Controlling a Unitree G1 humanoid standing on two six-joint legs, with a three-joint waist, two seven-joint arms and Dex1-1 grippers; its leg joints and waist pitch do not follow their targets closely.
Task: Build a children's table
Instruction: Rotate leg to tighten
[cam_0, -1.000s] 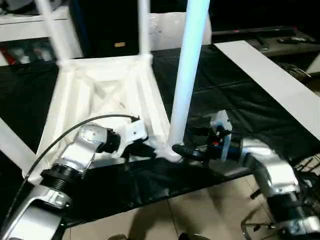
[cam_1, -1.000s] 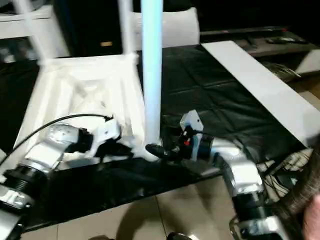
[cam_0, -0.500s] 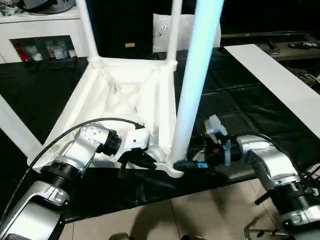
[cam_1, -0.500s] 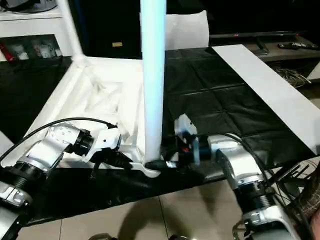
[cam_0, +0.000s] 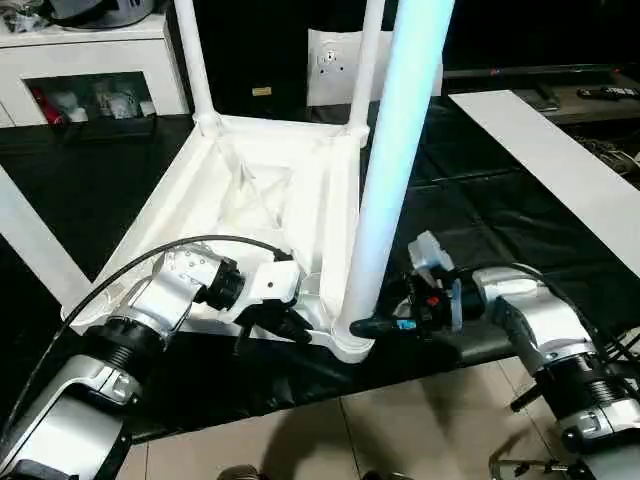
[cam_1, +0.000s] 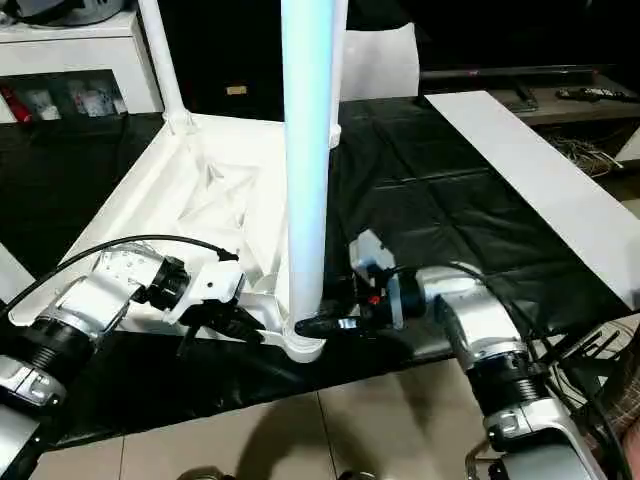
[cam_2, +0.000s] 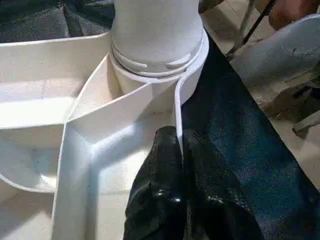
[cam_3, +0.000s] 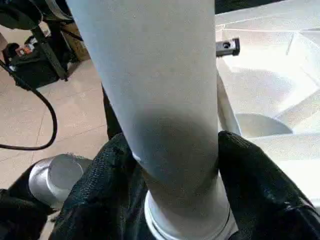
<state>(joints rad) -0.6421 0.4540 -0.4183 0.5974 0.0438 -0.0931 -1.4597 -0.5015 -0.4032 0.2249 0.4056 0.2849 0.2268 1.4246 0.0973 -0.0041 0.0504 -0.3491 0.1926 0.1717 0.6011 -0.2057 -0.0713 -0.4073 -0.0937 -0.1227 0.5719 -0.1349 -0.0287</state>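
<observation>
The white tabletop lies upside down on the black-covered table, ribs showing. Two legs stand in its far corner sockets. A third white tube crosses the left edge. The near leg stands upright in the near corner socket. My left gripper is shut on the tabletop's thin rim right beside that socket. My right gripper comes in from the right. Its black fingers press both sides of the near leg just above the socket.
A long white board lies across the black cloth on the right. A white cabinet and a flat white bag stand behind the table. The near table edge drops to tiled floor.
The camera has shifted and tilted. My right gripper's fingers have closed in on the base of the near leg. The left gripper keeps its hold on the rim.
</observation>
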